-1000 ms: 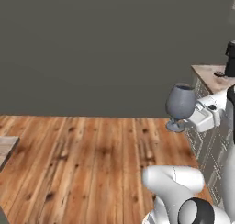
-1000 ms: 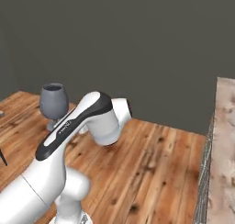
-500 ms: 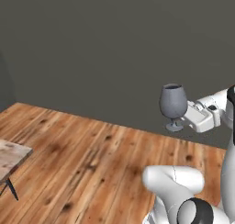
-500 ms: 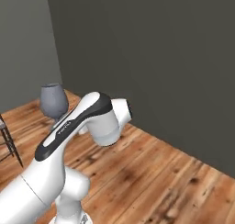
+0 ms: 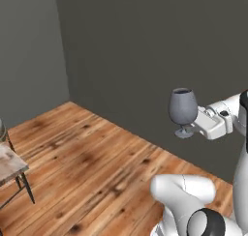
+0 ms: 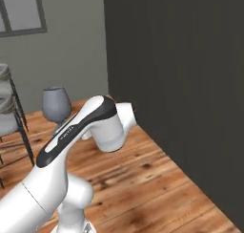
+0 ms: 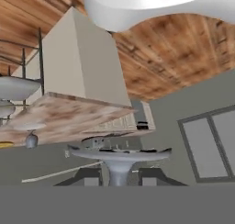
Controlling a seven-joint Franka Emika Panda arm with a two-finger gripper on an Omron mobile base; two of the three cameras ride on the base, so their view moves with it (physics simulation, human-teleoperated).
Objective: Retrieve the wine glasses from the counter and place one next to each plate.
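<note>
I have one wine glass point(image 5: 183, 107) held out in front of me, upright, well above the wooden floor point(image 5: 92, 167). My fingers point(image 7: 119, 175) are closed on its short stem, just above the round foot, so the bowl stands straight up from my grip with its long axis vertical. It is an opaque blue-grey goblet, smooth, with a rounded bowl. In the hand view, which is rolled over, a beige veined worktop point(image 7: 69, 115) on cream cabinets lies ahead, and that is the way I judge this glass must travel, kept level. I cannot make out any plates.
</note>
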